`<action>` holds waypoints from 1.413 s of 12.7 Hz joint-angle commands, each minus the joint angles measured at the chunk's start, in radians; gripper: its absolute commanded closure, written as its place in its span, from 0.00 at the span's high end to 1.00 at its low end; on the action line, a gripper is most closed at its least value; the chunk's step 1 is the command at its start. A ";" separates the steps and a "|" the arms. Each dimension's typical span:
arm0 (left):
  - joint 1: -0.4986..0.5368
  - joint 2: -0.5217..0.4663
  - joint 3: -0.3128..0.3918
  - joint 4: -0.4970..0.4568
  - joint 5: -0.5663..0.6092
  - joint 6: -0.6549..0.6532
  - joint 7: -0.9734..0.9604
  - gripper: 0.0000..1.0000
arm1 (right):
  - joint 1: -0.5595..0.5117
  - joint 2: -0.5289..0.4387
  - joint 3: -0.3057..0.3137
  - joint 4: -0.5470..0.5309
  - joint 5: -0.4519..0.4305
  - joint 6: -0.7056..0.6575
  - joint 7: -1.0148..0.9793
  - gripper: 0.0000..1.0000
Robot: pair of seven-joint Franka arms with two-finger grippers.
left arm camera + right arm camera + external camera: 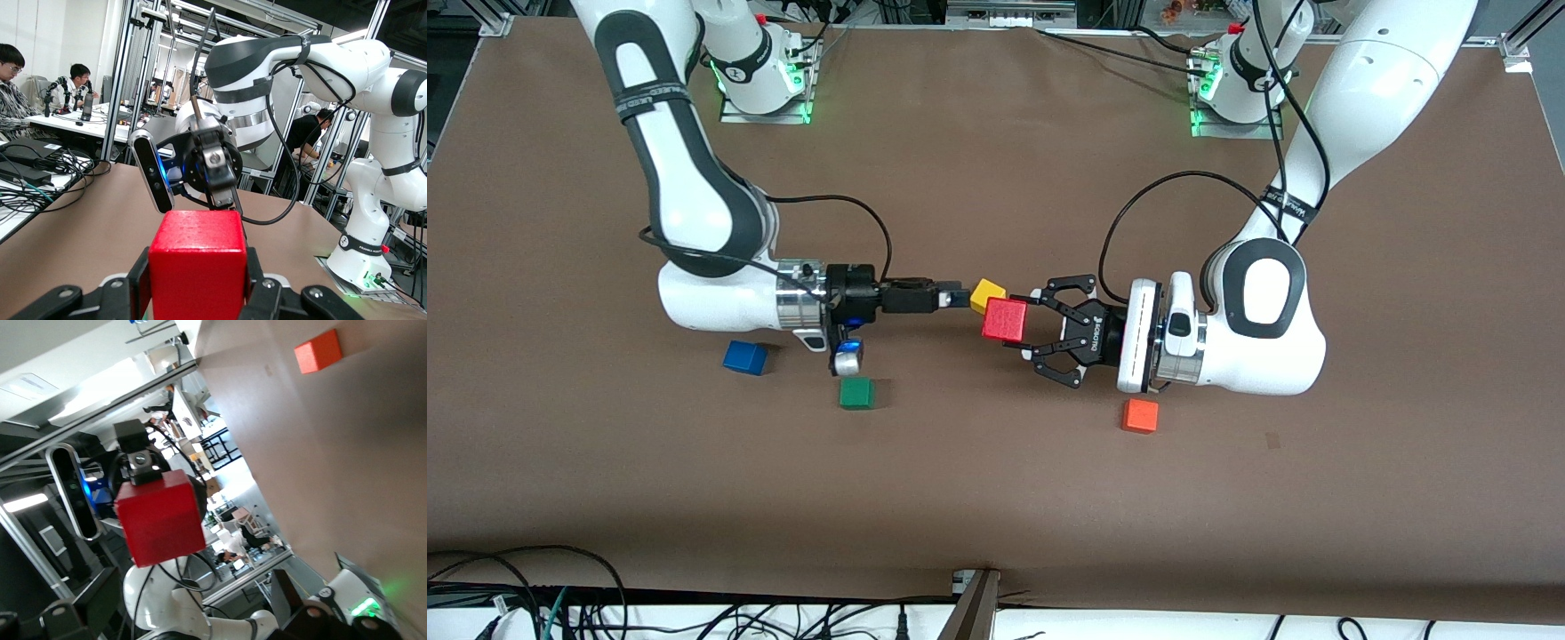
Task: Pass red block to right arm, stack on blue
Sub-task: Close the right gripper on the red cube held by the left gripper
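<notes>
The red block (1005, 320) is clamped between the fingers of my left gripper (1021, 324), which lies level above the middle of the table. It fills the left wrist view (197, 263) between the black fingers (139, 283). My right gripper (959, 296), slim and black, lies level and points at the block from close by, a small gap short of it. Its fingers (87, 603) stand wide apart and hold nothing, with the block (160, 517) ahead of them. The blue cube (745, 357) sits on the table toward the right arm's end.
A yellow cube (987, 294) lies on the brown table (996, 498) behind the red block in the front view. A green cube (856, 393) sits beside the blue one, nearer the front camera. An orange cube (1140, 415) lies near the left wrist and shows in the right wrist view (318, 351).
</notes>
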 commanded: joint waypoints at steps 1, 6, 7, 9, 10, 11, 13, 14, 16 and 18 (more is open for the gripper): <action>-0.010 0.022 -0.001 0.045 -0.031 0.001 0.010 0.00 | -0.006 0.005 0.004 0.014 0.085 -0.005 -0.022 1.00; -0.010 0.022 0.000 0.045 -0.029 -0.001 0.010 0.00 | 0.011 0.035 0.010 0.037 0.103 0.087 -0.039 1.00; -0.009 0.022 0.000 0.045 -0.029 -0.001 0.010 0.00 | 0.014 0.043 0.011 0.046 0.103 0.093 -0.039 1.00; -0.009 0.022 0.000 0.045 -0.029 -0.001 0.011 0.00 | 0.020 0.057 0.011 0.068 0.129 0.111 -0.039 1.00; -0.010 0.022 0.000 0.045 -0.029 -0.001 0.011 0.00 | 0.030 0.061 0.011 0.072 0.152 0.128 -0.039 1.00; -0.012 0.022 0.002 0.050 -0.029 0.001 0.010 0.00 | 0.043 0.062 0.011 0.074 0.161 0.145 -0.038 1.00; -0.026 0.024 0.000 0.051 -0.035 0.005 0.008 0.00 | 0.077 0.069 0.011 0.086 0.161 0.168 -0.039 1.00; -0.030 0.024 0.002 0.051 -0.048 0.024 0.005 0.00 | 0.083 0.071 0.011 0.089 0.170 0.194 -0.039 1.00; -0.044 0.024 0.002 0.053 -0.049 0.041 -0.004 0.00 | 0.097 0.071 0.011 0.101 0.177 0.204 -0.039 1.00; -0.044 0.027 0.002 0.056 -0.049 0.041 -0.004 0.00 | 0.099 0.071 0.011 0.101 0.174 0.204 -0.042 0.83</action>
